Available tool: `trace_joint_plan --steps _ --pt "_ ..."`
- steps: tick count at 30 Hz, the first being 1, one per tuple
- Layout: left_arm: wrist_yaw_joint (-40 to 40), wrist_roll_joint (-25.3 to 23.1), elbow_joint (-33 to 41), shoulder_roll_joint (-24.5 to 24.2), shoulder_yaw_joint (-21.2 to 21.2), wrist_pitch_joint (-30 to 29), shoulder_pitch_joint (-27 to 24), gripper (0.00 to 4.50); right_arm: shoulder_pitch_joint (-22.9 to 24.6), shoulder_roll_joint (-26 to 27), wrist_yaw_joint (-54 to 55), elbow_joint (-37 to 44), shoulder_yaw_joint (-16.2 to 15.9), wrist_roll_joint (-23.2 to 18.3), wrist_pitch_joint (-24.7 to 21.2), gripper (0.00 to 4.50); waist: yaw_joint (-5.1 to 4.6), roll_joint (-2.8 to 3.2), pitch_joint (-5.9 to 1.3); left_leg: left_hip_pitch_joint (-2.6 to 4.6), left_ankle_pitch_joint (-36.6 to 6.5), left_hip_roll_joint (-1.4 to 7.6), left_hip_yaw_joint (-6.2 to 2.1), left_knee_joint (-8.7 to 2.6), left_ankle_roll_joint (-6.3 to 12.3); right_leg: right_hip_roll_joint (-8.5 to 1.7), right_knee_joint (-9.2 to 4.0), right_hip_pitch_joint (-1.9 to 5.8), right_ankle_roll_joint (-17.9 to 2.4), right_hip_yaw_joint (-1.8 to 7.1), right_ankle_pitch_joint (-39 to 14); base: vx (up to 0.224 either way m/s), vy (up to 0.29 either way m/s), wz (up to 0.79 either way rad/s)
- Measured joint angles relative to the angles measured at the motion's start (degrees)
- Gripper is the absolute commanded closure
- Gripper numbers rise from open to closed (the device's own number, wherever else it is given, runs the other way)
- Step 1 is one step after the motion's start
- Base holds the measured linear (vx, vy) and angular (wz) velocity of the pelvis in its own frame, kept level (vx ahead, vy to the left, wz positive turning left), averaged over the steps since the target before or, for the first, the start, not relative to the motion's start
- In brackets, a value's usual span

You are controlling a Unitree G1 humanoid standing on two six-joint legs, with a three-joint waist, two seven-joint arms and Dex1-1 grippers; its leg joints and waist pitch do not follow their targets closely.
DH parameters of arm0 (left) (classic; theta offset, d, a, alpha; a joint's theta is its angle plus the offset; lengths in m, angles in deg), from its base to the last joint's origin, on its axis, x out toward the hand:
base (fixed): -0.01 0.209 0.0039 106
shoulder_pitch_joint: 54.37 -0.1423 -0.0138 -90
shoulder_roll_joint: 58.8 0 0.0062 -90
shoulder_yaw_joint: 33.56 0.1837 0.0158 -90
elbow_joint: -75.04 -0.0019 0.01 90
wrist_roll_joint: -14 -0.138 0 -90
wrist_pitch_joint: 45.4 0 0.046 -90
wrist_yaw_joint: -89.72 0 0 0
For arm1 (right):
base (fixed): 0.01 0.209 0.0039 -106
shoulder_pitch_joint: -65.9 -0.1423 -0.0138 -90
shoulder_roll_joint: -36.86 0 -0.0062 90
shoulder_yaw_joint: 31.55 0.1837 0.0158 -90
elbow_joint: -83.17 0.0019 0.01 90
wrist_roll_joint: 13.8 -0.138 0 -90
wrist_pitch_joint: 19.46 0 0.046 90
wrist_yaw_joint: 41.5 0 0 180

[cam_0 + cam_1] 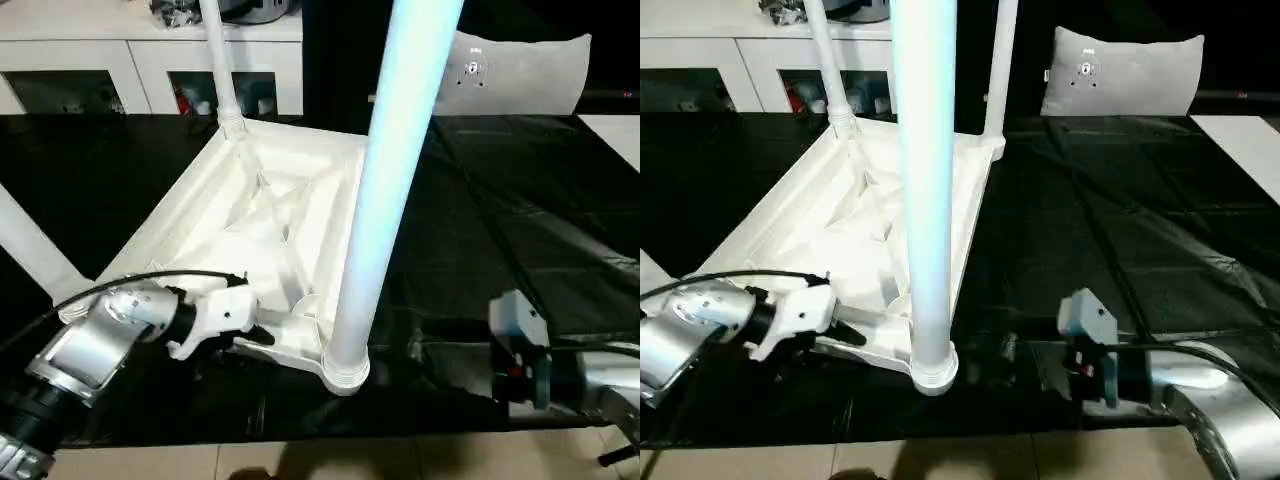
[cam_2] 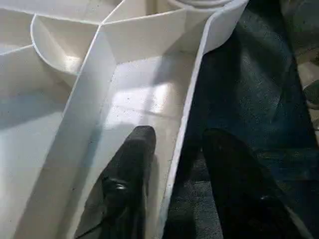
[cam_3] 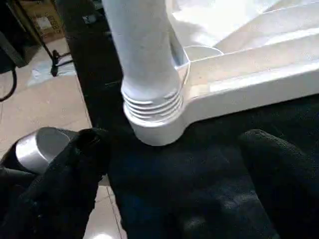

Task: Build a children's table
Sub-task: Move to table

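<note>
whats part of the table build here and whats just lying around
Part of the job:
- children's table, upside down on the black cover
- near leg in its corner socket
- left gripper, fingers astride the table's rim
- right gripper

Lying about:
- grey cushion
- white cabinet

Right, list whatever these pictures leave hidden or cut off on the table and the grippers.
- Near leg: head views, its upper end is cut off by the top edge.
- Far leg: same views, also cut off at the top.
- Left gripper: left wrist view, straddling the table's rim; contact cannot be told.
- Right gripper: right wrist view, open near the leg's threads; fingertips blurred.
</note>
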Motion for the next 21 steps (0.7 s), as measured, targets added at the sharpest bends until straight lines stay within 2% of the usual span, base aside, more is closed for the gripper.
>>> trace_joint_plan --steps 4,5,14,18,21 --pt "-0.01 -0.81 -1.38 0.8 0.49 1.84 1.32 3.22 0.02 0.26 0.62 0.12 -0.02 0.05 0.12 0.0 0.03 0.33 -0.11 -0.01 0.0 0.01 0.01 0.0 0.0 0.0 0.01 0.0 0.0 0.0 0.0 0.0 0.0 0.0" --pt "0.02 -1.16 -1.79 0.91 0.69 2.29 1.5 3.42 0.02 0.29 0.8 0.17 -0.03 0.05 0.13 0.0 0.01 0.34 -0.12 -0.02 0.01 0.01 0.01 0.0 0.01 0.0 0.01 0.0 0.0 -0.01 0.0 0.0 0.0 0.0" --pt "0.09 -2.47 -3.31 0.95 1.36 4.83 0.97 4.06 0.01 1.09 1.51 0.31 -0.6 0.05 -0.07 0.0 -0.06 0.29 -0.11 -0.01 0.0 0.03 0.05 0.0 0.01 -0.01 0.0 0.0 0.0 0.0 0.0 0.0 0.0 0.0" --pt "-0.59 -2.68 -2.89 0.33 1.34 5.73 0.49 4.34 -0.05 1.28 2.22 0.31 -0.61 0.09 -0.05 0.0 -0.87 0.32 -0.13 -0.03 -0.01 0.03 0.09 -0.01 0.02 -0.01 -0.08 -0.01 0.0 0.02 0.0 0.0 0.0 0.0" --pt "-0.1 -2.75 -2.8 1.48 1.3 5.46 0.1 4.46 -0.49 2.63 3.35 0.3 -0.69 0.17 -0.21 0.0 -1.65 0.73 -0.34 -0.05 -0.04 0.03 0.11 0.0 0.08 -0.02 -0.2 0.01 -0.01 0.02 0.01 0.0 0.0 0.0"
